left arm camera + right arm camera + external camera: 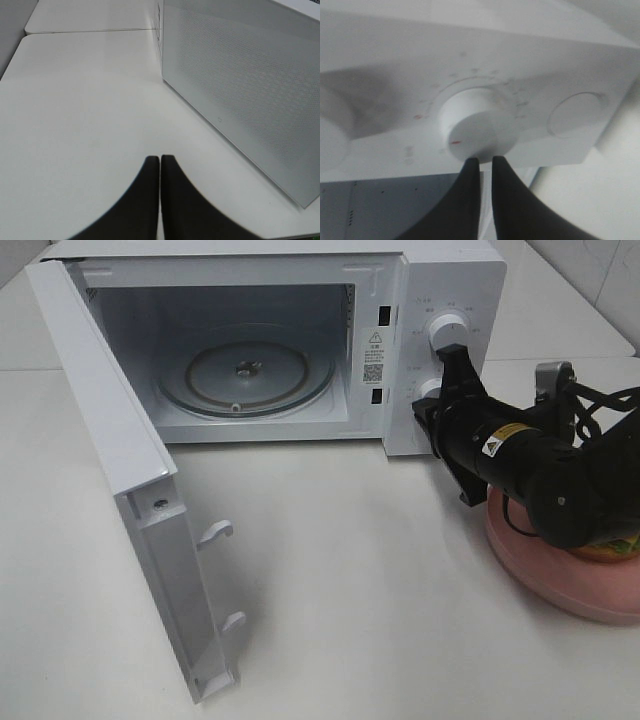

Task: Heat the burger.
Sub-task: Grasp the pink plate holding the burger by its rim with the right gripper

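The burger [612, 551] sits on a round pink plate [545, 565] at the right, and my right arm hides most of it. Behind it to the left stands the white microwave [450, 280], its door [110, 430] swung wide to the left, with a bare glass turntable [245, 375] inside. My right gripper [428, 408] [486, 161] points at the control panel, its tips just off the rim of the lower knob [477, 125]. Only a thin slit shows between the fingers, and nothing is in it. My left gripper [160, 159] is shut and empty, well above the table beside the microwave door's perforated panel [240, 90].
The open door reaches far out over the left front of the white table [350, 590], with two latch hooks [215, 532] on its edge. An upper knob [447, 330] sits above the lower one. A round flat button [577, 112] lies beside the knob.
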Motion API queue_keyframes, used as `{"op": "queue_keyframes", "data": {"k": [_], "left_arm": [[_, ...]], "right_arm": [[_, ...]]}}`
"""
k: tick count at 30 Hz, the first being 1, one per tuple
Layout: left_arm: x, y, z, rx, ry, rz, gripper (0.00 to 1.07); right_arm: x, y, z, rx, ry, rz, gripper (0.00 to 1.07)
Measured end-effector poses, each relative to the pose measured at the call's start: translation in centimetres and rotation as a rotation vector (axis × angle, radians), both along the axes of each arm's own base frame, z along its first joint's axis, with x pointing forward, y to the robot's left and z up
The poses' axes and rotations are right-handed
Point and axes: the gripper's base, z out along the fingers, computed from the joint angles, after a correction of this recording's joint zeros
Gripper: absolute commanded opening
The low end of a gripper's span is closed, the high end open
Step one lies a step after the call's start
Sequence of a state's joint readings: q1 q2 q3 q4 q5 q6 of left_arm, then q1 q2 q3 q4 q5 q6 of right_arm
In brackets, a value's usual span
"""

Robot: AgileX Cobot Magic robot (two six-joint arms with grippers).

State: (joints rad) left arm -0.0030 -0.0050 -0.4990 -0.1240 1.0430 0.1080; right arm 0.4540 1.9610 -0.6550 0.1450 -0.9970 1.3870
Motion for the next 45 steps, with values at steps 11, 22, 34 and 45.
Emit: {"op": "queue_keyframes", "data": {"k": [11, 22, 34, 45], "left_arm": [[0.0, 0.0, 0.0, 0.0, 0.0, 0.0, 0.0], [0.0, 0.0, 0.0, 0.0, 0.0, 0.0, 0.0], [0.0, 0.0, 0.0, 0.0, 0.0, 0.0, 0.0], [0.0, 0.0, 0.0, 0.0, 0.0, 0.0, 0.0]], "right_arm": [[-0.8, 1.6, 0.6, -0.046, -0.098, 0.229, 0.1], [-2.0, 3.4, 1.3, -0.211, -0.307, 0.528, 0.14], [-2.4, 3.8, 1.3, -0.614, -0.58, 0.69, 0.17], [-2.5, 3.4, 0.0, -1.075, -0.693, 0.849, 0.18]]}}
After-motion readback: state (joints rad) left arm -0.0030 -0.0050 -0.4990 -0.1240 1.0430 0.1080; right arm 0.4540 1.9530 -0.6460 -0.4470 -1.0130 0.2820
